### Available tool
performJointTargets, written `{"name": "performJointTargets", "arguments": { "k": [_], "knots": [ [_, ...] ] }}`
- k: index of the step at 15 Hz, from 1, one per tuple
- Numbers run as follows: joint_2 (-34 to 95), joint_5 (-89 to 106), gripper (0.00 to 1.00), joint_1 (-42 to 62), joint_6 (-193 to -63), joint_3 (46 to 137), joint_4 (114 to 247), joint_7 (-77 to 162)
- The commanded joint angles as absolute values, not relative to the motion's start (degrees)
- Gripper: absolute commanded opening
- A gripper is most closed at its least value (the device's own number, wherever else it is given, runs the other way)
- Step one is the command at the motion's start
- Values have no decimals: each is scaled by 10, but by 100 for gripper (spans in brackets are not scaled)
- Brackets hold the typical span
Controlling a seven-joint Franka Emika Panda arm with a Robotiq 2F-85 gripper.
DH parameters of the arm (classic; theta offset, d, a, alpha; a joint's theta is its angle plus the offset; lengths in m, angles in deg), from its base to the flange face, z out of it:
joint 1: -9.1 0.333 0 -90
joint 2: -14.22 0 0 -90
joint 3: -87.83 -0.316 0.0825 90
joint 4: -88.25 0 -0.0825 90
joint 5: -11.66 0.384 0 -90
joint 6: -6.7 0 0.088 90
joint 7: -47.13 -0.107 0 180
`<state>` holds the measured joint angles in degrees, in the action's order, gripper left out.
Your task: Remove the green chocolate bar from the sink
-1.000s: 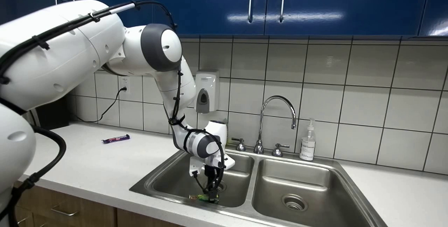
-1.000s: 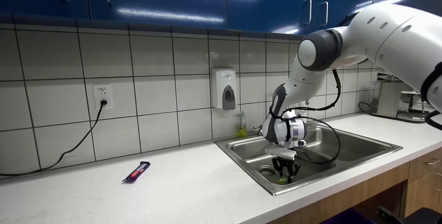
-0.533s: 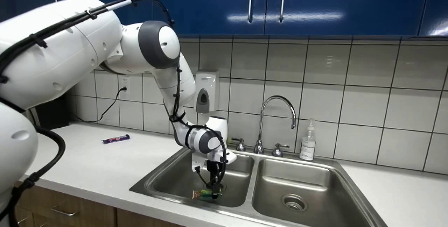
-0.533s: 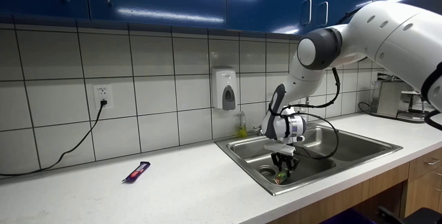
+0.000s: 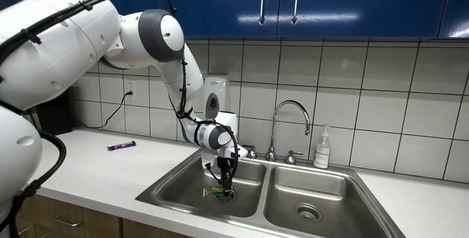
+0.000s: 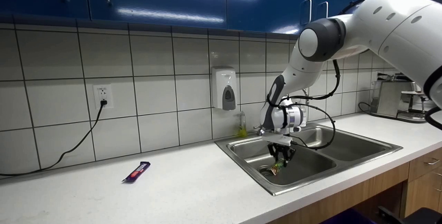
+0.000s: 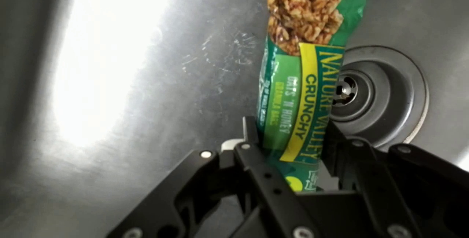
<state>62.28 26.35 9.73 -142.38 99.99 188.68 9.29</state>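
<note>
The green chocolate bar is a green wrapped granola bar. It also shows in both exterior views. My gripper is shut on one end of the bar, with a black finger on each side. In both exterior views the gripper points down into a basin of the steel sink. The bar hangs above the basin floor near the round drain, its free end sticking out. The gripped end is partly hidden by the fingers.
A purple wrapped bar lies on the white counter. A chrome faucet and a pump bottle stand behind the sink. A soap dispenser hangs on the wall. A yellow-green bottle stands at the sink's back corner.
My gripper has risen with the green bar in it, from the basin floor to above it. It has shifted toward the drain.
</note>
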Motion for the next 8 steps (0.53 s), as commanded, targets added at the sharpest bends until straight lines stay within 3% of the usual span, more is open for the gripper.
{"name": "performJointTargets", "arguments": {
  "k": [1,8],
  "knots": [
    [582,240,18,91,-1379,994,1906,120],
    [548,192,18,91,-1332,985,1914,220]
  ]
}}
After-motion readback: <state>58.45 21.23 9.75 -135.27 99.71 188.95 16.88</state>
